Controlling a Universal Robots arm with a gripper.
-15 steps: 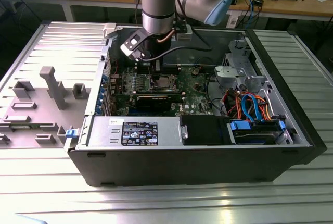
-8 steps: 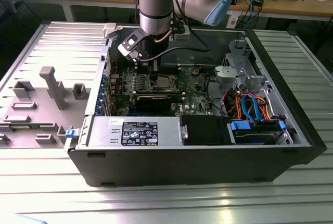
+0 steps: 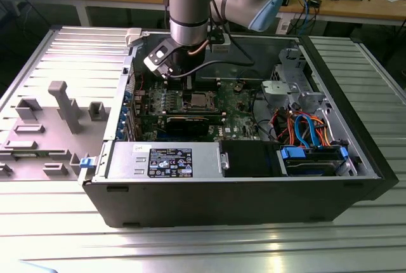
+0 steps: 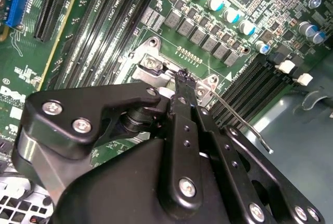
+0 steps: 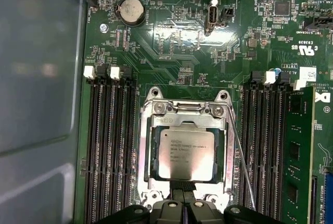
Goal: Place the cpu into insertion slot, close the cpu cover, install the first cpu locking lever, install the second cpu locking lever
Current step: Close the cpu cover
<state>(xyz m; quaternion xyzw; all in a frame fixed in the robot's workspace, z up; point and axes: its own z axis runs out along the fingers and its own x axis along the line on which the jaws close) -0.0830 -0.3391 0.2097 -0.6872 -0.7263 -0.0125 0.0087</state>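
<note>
The cpu [image 5: 184, 153] lies seated in the insertion slot [image 5: 151, 96], the cpu cover [image 5: 227, 151] down around it as a frame; light, stiff and probably fragile, it is best left untouched, any push going on the thin cover's rim. The gripper [image 5: 183, 193], fingers closed together and seemingly empty, sits at the cover's edge; the springy wire locking lever [image 5: 242, 161] alongside looks best taken near its bent end.

Bright overhead light: glare streaks the ribbed surface [image 3: 273, 247] in the exterior view, the case [image 3: 222, 200] interior lies in shadow, and the cpu [image 5: 186, 153] top gleams palely in the first wrist view
</note>
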